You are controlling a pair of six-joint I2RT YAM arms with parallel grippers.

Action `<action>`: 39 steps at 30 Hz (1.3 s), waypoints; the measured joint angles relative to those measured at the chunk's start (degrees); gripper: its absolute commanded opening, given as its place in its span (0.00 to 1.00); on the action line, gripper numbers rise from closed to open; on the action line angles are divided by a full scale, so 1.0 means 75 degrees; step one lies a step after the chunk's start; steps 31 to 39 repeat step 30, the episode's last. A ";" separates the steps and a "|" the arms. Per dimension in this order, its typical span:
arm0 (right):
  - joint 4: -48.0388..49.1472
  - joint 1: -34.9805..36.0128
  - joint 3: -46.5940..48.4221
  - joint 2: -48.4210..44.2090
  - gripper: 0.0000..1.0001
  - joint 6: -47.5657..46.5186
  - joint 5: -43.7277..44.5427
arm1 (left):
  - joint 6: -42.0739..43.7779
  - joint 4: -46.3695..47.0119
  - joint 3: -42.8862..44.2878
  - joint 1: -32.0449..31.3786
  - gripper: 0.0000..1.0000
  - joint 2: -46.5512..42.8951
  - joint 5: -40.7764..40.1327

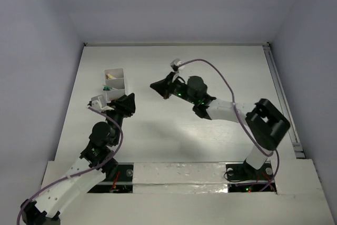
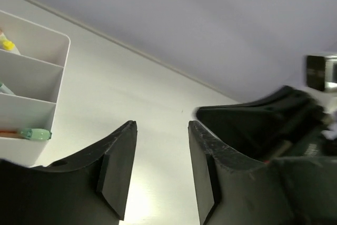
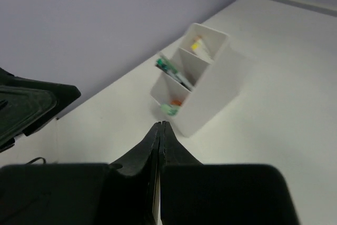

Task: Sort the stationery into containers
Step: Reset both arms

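I read the left gripper (image 2: 160, 127) as spread, nothing between its jaws. It sits just beside the near end of the organizer (image 1: 115, 82), on the organizer's right as the top view shows it.

The right gripper (image 3: 159, 125) has its jaws pressed together with nothing held. It hangs well apart from the organizer, off its right side, pointing toward it.

The organizer stands upright on the table (image 1: 184, 140). Its long axis runs away from the arm bases, and it has 3 compartments in a row.

- Near compartment: a mint-green marker (image 3: 169, 109) leans with its mint end up at the rim, and something orange lies against it.
- Middle compartment: green and dark pens (image 3: 169, 69), with ends slanting up past the rim.
- Far compartment: yellow-ended sticks (image 3: 197, 46).

I cannot tell the item count in any compartment.
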 measured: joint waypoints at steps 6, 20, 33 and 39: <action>-0.0734 -0.0641 -0.2375 -0.2597 0.04 -0.0213 0.1833 | 0.0157 0.0303 0.0070 0.0000 0.51 0.1495 0.0656; -0.4319 -0.0662 -0.3751 -0.7915 0.80 -0.0440 0.6886 | 0.0000 0.0653 0.0463 0.0000 0.57 0.2349 0.1376; -0.4141 -0.0662 -0.4572 -0.9393 0.82 -0.0411 0.7402 | -0.0291 0.0437 0.0609 0.0000 0.65 0.1623 0.1279; -0.4141 -0.0662 -0.4572 -0.9393 0.82 -0.0411 0.7402 | -0.0291 0.0437 0.0609 0.0000 0.65 0.1623 0.1279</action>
